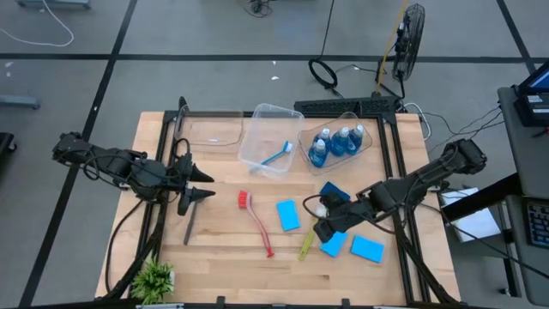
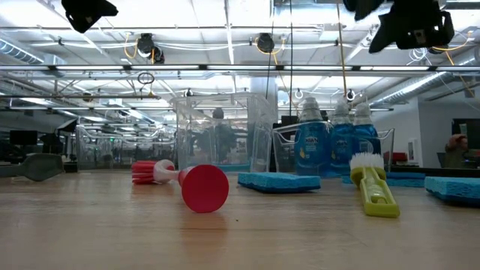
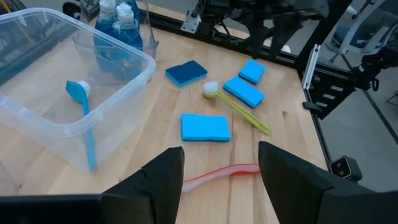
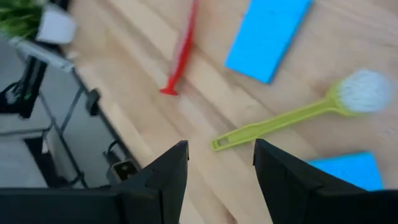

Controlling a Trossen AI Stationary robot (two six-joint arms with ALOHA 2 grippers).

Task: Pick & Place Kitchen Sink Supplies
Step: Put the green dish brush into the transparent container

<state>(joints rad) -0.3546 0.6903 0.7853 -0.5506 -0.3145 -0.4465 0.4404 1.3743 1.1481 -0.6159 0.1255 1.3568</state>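
My left gripper [image 1: 204,185] hovers open above the table's left half, pointing right, with nothing between its fingers. My right gripper [image 1: 326,230] hangs open, tilted down, over the yellow brush [image 4: 292,118] and touches nothing. The red brush [image 1: 255,221] lies flat at mid-table, and the grey brush [image 1: 190,225] lies to its left. Several blue sponges lie flat around the yellow brush: one [image 1: 288,215] to its left, two [image 1: 367,249] to its right, and a darker one [image 1: 334,193] farther back. The blue brush [image 3: 84,118] lies in a clear bin [image 1: 270,137]. Bottles of blue liquid [image 1: 336,144] stand in a second bin.
A small green plant [image 1: 154,279] stands at the near left corner. The two clear bins sit at the table's far middle. Bare wood shows along the near edge [image 1: 257,283]. Dark frame rails run down the table's left and right sides.
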